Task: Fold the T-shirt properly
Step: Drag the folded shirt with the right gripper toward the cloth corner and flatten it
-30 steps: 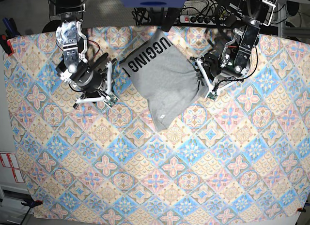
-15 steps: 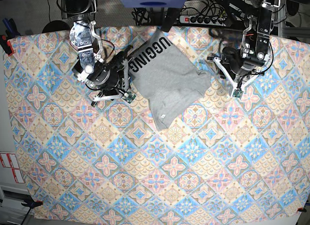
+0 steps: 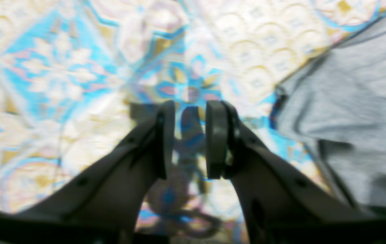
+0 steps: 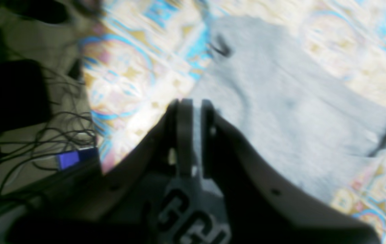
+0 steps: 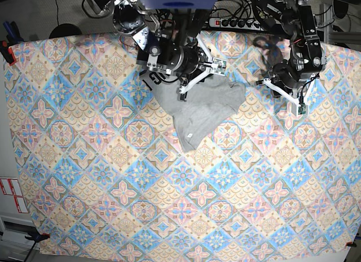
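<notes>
Base view has the T-shirt [image 5: 203, 107] sitting near the far edge of the bench [image 5: 169, 205], around the middle, bunched into a rough wedge that narrows toward the camera. It's light heather grey, printed with black letters on the side facing up, with a small white tag near the lower tip. A bit of black lettering peeks out at its far-left edge, mostly covered by the right gripper [image 5: 189, 76], which hangs right over the top of the shirt and blocks that whole corner.

From the right wrist view, the right gripper [image 4: 193, 135] has its fingers [image 4: 183, 135] pressed nearly together, with only a thin slit between them. There's grey fabric right behind them, but it's too blurry to say if any is pinched. Black letters show below the fingers.

The left gripper [image 5: 287, 98] sits off to the shirt's right, over the patterned cloth. In the left wrist view its fingers [image 3: 217, 139] are parted with nothing between them, and the shirt's edge [image 3: 348, 112] lies just beside them.

A power strip [image 5: 237, 20] and cables run behind the bench.
</notes>
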`<state>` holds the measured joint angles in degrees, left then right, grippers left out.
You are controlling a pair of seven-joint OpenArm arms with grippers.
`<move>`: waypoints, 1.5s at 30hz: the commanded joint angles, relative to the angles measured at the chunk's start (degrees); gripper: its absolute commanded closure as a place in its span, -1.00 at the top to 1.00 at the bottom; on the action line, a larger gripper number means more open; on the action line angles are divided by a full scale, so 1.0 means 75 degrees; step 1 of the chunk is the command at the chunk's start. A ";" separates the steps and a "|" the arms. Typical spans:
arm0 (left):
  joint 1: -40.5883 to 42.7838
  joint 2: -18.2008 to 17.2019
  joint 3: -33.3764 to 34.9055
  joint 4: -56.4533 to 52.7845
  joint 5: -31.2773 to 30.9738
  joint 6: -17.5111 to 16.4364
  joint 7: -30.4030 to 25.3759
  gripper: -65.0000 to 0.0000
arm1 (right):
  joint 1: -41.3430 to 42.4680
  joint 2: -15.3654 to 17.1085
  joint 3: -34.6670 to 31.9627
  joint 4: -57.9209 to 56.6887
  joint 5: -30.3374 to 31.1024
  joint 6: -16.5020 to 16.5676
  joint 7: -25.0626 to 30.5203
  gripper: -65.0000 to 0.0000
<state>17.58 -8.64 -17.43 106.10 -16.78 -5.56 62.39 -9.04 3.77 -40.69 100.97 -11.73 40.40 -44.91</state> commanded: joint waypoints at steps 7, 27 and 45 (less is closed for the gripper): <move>0.0006 0.0490 -0.0882 0.0569 0.0051 0.0009 -0.0108 -0.53 | 0.1105 -0.0825 -0.0196 -0.1606 -0.0048 -0.0054 0.0074 -0.90; -0.0030 0.0666 -0.0917 0.0909 0.0051 0.0009 -0.0096 -0.53 | 0.2242 -0.1575 0.1610 -0.5017 -0.0072 -0.0054 0.0953 -0.91; -0.0147 0.0654 -0.0917 0.0897 0.0051 0.0009 -0.0096 -0.53 | 0.2864 0.0499 0.4575 -0.5591 -0.0060 -0.0054 0.1680 -0.91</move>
<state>16.69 -3.36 -24.14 111.66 -16.25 -5.58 62.57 11.86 6.66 -6.72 58.96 -8.95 41.80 -29.45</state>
